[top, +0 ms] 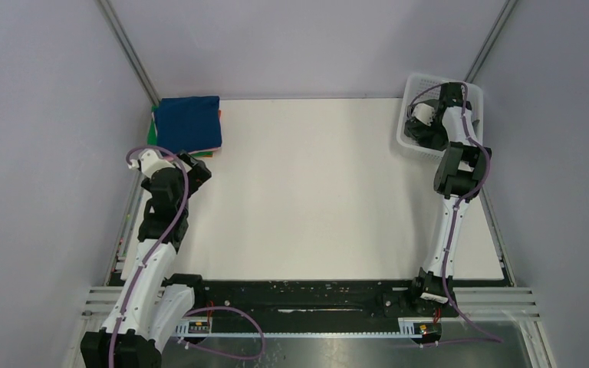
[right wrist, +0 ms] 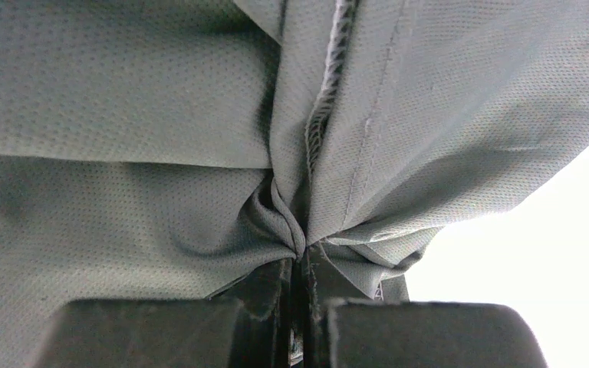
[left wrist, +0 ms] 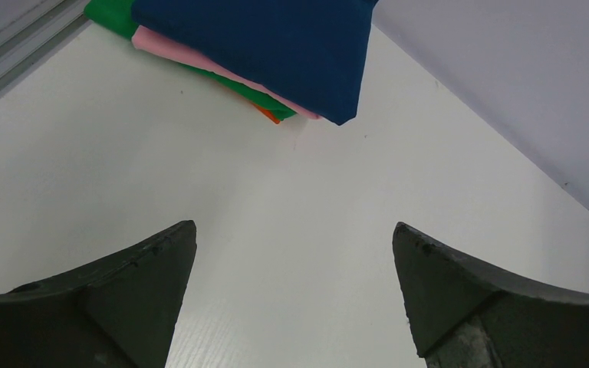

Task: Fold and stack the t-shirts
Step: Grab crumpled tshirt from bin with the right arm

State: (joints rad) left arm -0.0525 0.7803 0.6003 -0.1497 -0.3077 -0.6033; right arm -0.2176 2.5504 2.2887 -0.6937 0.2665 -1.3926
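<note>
Right hand (right wrist: 301,264) pinches the grey-green cloth t-shirt (right wrist: 161,115) within the far-right-corner white mesh basket (top: 418,79); left hand (left wrist: 294,228), farther off, gapes empty.

Ahead of the left gripper (left wrist: 293,230), between its spread fingers, bare table (left wrist: 276,192) runs free up to the stack of folded t-shirts (left wrist: 276,46); a wall (left wrist: 506,77) closes its right. The right gripper (right wrist: 301,264) is hemmed in: the grey t-shirt (right wrist: 161,115) pinched in its fingers blocks everything ahead, and the basket (top: 410,100) walls seem to ring it closely.
</note>
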